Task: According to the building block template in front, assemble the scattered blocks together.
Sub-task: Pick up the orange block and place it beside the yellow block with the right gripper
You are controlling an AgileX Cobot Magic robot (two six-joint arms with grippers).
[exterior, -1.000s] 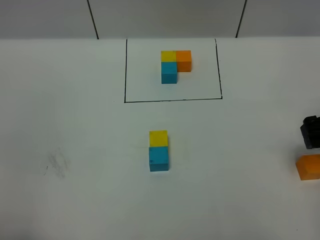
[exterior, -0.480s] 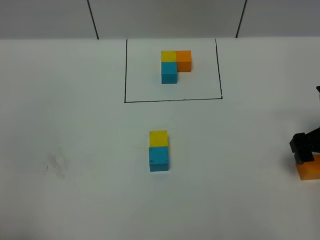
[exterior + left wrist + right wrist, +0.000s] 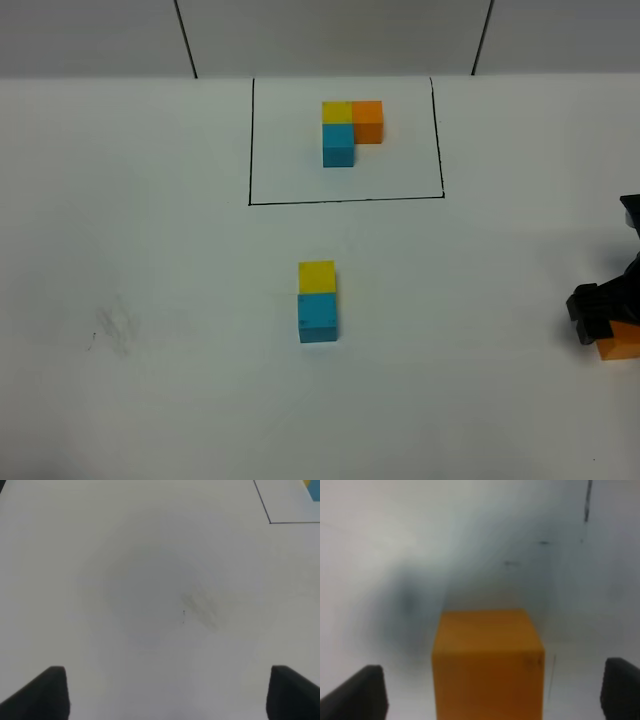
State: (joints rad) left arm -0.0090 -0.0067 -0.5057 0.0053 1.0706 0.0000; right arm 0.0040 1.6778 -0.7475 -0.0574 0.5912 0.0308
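Observation:
The template [image 3: 351,130] is a yellow, orange and cyan cube cluster inside a black drawn rectangle at the back. A loose yellow cube [image 3: 317,276] touches a loose cyan cube [image 3: 318,317] at mid-table. The loose orange cube [image 3: 622,341] sits at the right edge, partly covered by my right gripper [image 3: 600,315]. In the right wrist view the orange cube [image 3: 487,662] stands between the open fingertips [image 3: 355,692], with gaps on both sides. My left gripper [image 3: 165,692] is open and empty over bare table; it does not show in the high view.
The white table [image 3: 150,250] has a faint grey smudge [image 3: 115,328] at the left, also in the left wrist view [image 3: 200,607]. A corner of the black rectangle [image 3: 270,522] shows in the left wrist view.
My right gripper has come down and toward the front over the orange cube, now covering part of it. The cubes have not moved.

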